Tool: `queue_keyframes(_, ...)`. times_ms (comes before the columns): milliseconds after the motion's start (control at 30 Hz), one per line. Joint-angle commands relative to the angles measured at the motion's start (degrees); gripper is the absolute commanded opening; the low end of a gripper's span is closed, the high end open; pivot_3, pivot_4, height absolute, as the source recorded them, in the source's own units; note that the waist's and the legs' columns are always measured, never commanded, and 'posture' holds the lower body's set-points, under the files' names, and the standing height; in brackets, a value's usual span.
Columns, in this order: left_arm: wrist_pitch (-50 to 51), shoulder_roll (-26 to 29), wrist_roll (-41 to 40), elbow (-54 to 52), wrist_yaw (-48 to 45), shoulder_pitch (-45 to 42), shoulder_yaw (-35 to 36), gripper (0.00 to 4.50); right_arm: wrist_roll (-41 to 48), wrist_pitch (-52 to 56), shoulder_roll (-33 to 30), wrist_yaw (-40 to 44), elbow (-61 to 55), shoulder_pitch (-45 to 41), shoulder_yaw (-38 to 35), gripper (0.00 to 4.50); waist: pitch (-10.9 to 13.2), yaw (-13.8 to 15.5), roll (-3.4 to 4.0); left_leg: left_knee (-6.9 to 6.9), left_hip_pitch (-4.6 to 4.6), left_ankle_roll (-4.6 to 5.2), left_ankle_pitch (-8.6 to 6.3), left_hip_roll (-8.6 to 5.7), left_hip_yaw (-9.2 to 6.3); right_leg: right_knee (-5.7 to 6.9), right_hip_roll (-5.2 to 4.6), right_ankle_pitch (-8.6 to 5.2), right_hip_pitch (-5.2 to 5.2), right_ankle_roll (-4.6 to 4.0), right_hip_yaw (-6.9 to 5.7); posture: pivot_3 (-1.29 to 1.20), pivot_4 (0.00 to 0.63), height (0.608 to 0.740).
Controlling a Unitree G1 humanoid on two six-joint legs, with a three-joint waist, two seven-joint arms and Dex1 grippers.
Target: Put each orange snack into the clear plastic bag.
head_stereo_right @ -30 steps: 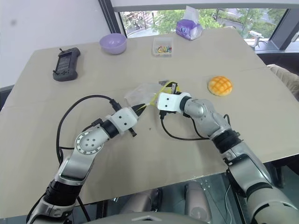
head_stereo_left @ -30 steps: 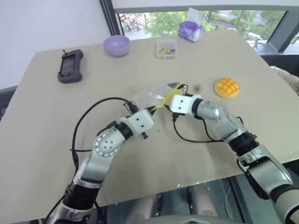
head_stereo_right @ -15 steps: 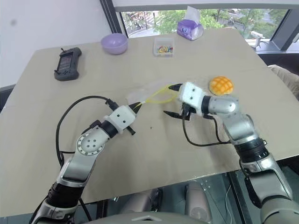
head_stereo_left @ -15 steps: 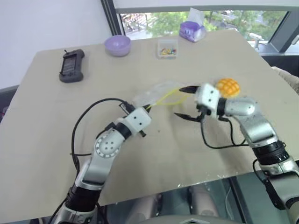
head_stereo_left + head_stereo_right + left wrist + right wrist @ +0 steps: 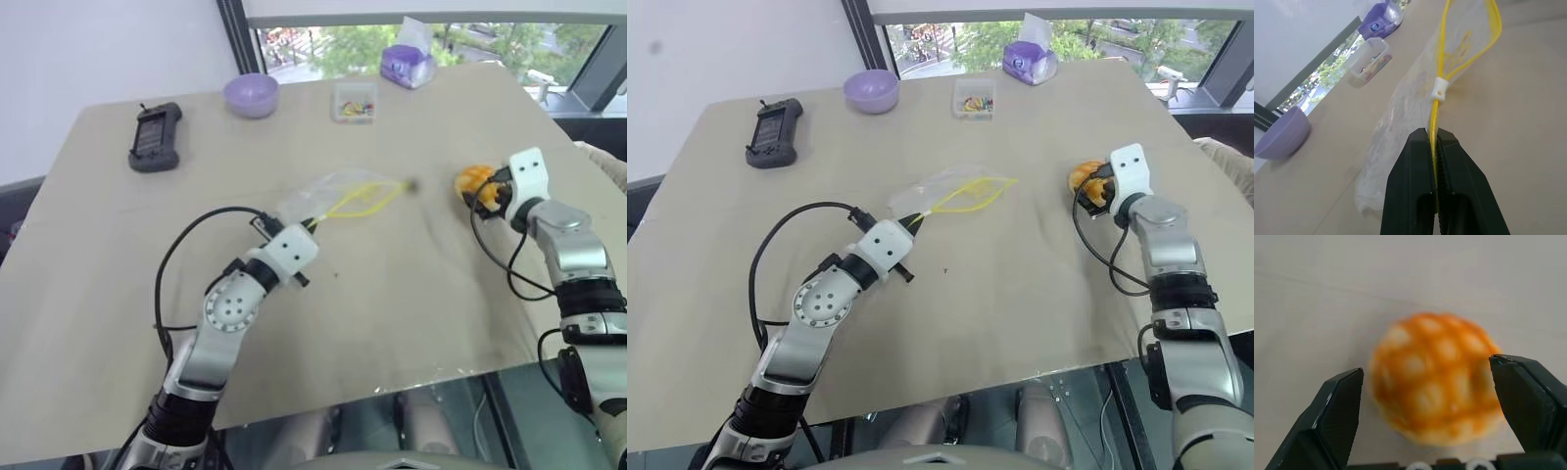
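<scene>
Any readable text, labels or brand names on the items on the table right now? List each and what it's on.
None can be read.
Purple tissue pack: its printing is too small to make out.
Black handheld device: no legible markings.
Clear plastic bag, orange snack, small clear box, purple bowl: no text visible.

No writing, label, brand, number or sign can be read anywhere in these views. The purple-and-white tissue pack [image 5: 406, 65] at the far edge of the counter [image 5: 392, 294] bears a printed pattern, but no letters can be made out on it. The dark handheld device [image 5: 156, 137] with a screen shows no legible characters either.
</scene>
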Motion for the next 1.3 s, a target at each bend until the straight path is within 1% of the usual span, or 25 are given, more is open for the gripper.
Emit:
queue_keyframes(33, -0.9, 0.2, 0.3, -2.1, 0.3, -0.9, 0.6, 0.00, 1.5, -1.7, 0.8, -1.0, 4.2, -4.7, -2.6, 4.45, 0.0, 0.0, 0.00, 0.01, 0.00, 0.00, 0.00, 0.00, 0.01, 0.03, 0.00, 0.00, -0.01, 0.00, 0.01, 0.00, 0.150, 0.736)
queue_keyframes(167, -1.1, 0.3, 0.3, -1.9, 0.3, -1.0, 0.5, 0.00, 1.8, -3.8, 1.5, -3.5, 12.8, -9.4, -4.0, 4.45, 0.0, 0.2, 0.00, 0.02, 0.00, 0.00, 0.00, 0.00, 0.00, 0.01, 0.01, 0.00, 0.00, 0.00, 0.00, 0.00, 0.150, 0.736)
queue_keyframes(267, -1.2, 0.3, 0.4, -1.8, 0.4, -1.1, 0.3, 0.00, 3.6, -3.4, 2.3, -3.0, 18.3, -12.2, -5.7, 4.45, 0.0, 0.2, 0.00, 0.02, -0.02, 0.00, 0.00, 0.00, -0.03, -0.02, 0.00, 0.00, 0.00, 0.00, -0.03, 0.00, 0.150, 0.736)
queue_keyframes(433, -1.3, 0.3, 0.6, -1.8, 0.6, -1.0, 0.5, 0.00, 3.8, -1.4, 2.5, -1.7, 24.6, -14.0, -5.8, 4.45, 0.0, 0.2, 0.00, 0.03, -0.03, 0.00, 0.00, 0.00, -0.03, -0.02, 0.00, 0.00, 0.01, -0.01, -0.03, 0.00, 0.150, 0.736)
queue_keyframes(500, -1.2, 0.3, 0.7, -1.9, 0.7, -0.8, 0.6, 0.00, 2.6, -0.6, 2.2, -2.4, 26.4, -14.2, -5.0, 4.45, 0.0, 0.2, -0.01, 0.03, -0.03, 0.00, 0.00, 0.00, -0.03, -0.01, 0.00, 0.00, 0.01, -0.01, -0.03, 0.00, 0.150, 0.736)
queue_keyframes(567, -1.2, 0.4, 0.8, -2.0, 0.8, -0.7, 0.7, 0.00, 1.5, -0.2, 2.1, -1.6, 27.4, -14.1, -3.8, 3.92, 0.0, 0.2, -0.03, 0.04, -0.03, 0.00, 0.00, 0.00, -0.04, -0.01, 0.00, 0.00, 0.02, -0.01, -0.04, 0.00, 0.150, 0.736)
queue_keyframes(600, -1.2, 0.4, 0.9, -2.0, 0.9, -0.7, 0.7, 0.00, 1.3, 0.2, 2.2, -1.0, 27.7, -14.1, -3.4, 3.57, -0.1, 0.2, -0.04, 0.05, -0.03, 0.00, 0.00, 0.00, -0.04, -0.01, 0.00, 0.00, 0.03, -0.01, -0.04, 0.00, 0.150, 0.736)
queue_keyframes(667, -1.1, 0.3, 1.0, -2.2, 0.9, -0.5, 0.7, 0.00, 0.5, 1.0, 2.3, 0.3, 27.8, -14.0, -2.3, 2.66, -0.1, 0.2, -0.08, 0.06, -0.03, 0.00, 0.00, 0.00, -0.06, -0.01, 0.00, 0.00, 0.05, -0.01, -0.06, 0.00, 0.150, 0.736)
queue_keyframes(833, -1.0, 0.3, 1.1, -2.7, 0.9, -0.1, 0.9, 0.00, 0.2, 1.3, 2.5, 0.2, 27.9, -14.0, -2.4, 0.48, -0.1, 0.2, -0.14, 0.06, -0.01, 0.00, 0.00, 0.00, -0.08, -0.01, 0.00, 0.00, 0.06, -0.01, -0.07, 0.00, 0.150, 0.736)
queue_keyframes(867, -1.0, 0.3, 1.2, -2.7, 0.9, -0.1, 0.9, 0.00, 0.2, 1.2, 2.5, 0.1, 27.9, -14.0, -2.5, 0.15, -0.2, 0.2, -0.16, 0.06, -0.01, 0.00, 0.00, 0.00, -0.08, -0.01, 0.00, 0.01, 0.06, -0.01, -0.07, 0.00, 0.150, 0.736)
queue_keyframes(900, -1.0, 0.3, 1.1, -2.7, 0.9, -0.1, 0.9, 0.00, 0.2, 0.7, 2.6, 0.0, 27.6, -14.0, -2.6, 0.07, -0.2, 0.2, -0.17, 0.06, -0.01, 0.00, 0.00, 0.00, -0.08, -0.01, 0.00, 0.00, 0.06, -0.01, -0.07, 0.00, 0.150, 0.736)
queue_keyframes(967, -1.0, 0.4, 1.1, -2.6, 0.8, 0.0, 1.0, 0.00, 0.4, -0.3, 2.6, 0.4, 26.8, -13.9, -2.7, 0.07, -0.2, 0.2, -0.17, 0.07, -0.01, 0.00, 0.00, 0.00, -0.08, -0.01, 0.00, 0.01, 0.07, -0.01, -0.07, 0.00, 0.150, 0.736)
queue_keyframes(1067, -1.0, 0.5, 1.0, -2.6, 0.6, -0.1, 1.0, 0.00, 1.2, -4.0, 2.1, 4.7, 22.1, -13.2, -2.6, 0.07, -0.2, 0.1, -0.17, 0.07, -0.01, 0.00, 0.00, 0.00, -0.08, -0.01, 0.00, 0.01, 0.06, -0.01, -0.07, 0.00, 0.150, 0.736)
queue_keyframes(1200, -1.1, 0.7, 0.9, -2.4, 0.3, -0.3, 1.0, 0.00, 7.3, 2.8, 0.0, 17.5, 4.4, -10.1, -2.6, 0.07, -0.1, -0.1, -0.14, 0.05, -0.11, 0.00, 0.00, 0.00, -0.06, 0.00, 0.00, 0.01, -0.06, -0.01, -0.04, 0.00, 0.150, 0.736)
queue_keyframes(1300, -1.1, 0.8, 0.8, -2.3, 0.2, -0.3, 1.0, 0.00, 12.8, 10.6, -2.6, 24.6, -10.0, -6.7, -2.7, 0.07, -0.1, -0.1, -0.13, 0.20, -0.67, 0.00, 0.00, 0.00, -0.07, 0.17, -0.03, 0.01, -0.59, 0.00, -0.04, 0.00, 0.150, 0.736)
